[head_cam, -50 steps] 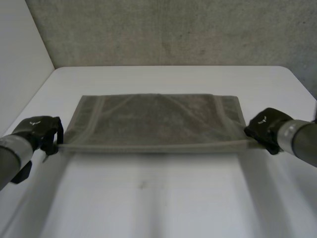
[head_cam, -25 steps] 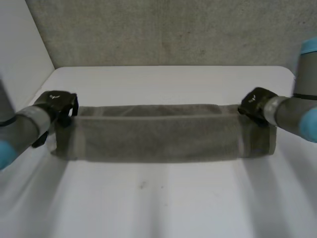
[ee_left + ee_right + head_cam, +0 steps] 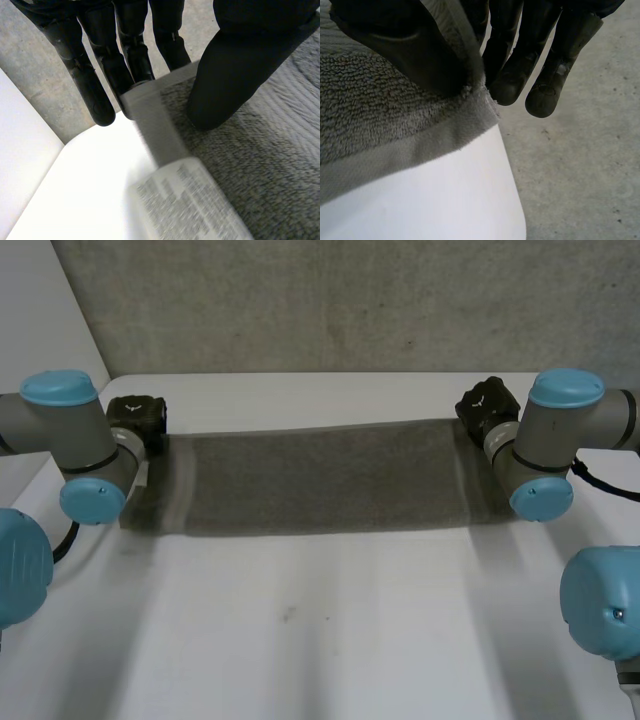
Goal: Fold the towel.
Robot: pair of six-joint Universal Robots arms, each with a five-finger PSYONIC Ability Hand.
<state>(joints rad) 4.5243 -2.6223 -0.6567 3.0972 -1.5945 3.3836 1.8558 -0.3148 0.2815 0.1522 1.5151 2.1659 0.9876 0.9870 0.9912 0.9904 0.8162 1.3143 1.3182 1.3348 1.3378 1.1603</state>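
Note:
The grey towel (image 3: 320, 478) lies on the white table (image 3: 320, 640) as a long doubled band running left to right. My left hand (image 3: 135, 415) is at its far left corner. In the left wrist view the thumb (image 3: 235, 75) lies on top of the towel (image 3: 260, 165) and the straight fingers (image 3: 132, 60) stand behind the pale edge band, so the corner is pinched between them. My right hand (image 3: 488, 405) is at the far right corner. There the thumb (image 3: 410, 50) presses the towel (image 3: 370, 120) against the fingers (image 3: 515, 75).
A concrete floor (image 3: 350, 300) lies beyond the table's far edge, close behind both hands. A white wall (image 3: 40, 360) stands at the left. Both forearms reach over the table's sides, and bare tabletop stretches in front of the towel.
Both hands have carried the towel's near edge up and over to the far edge, doubling it into a narrower band. The left hand's fingers have eased a little.

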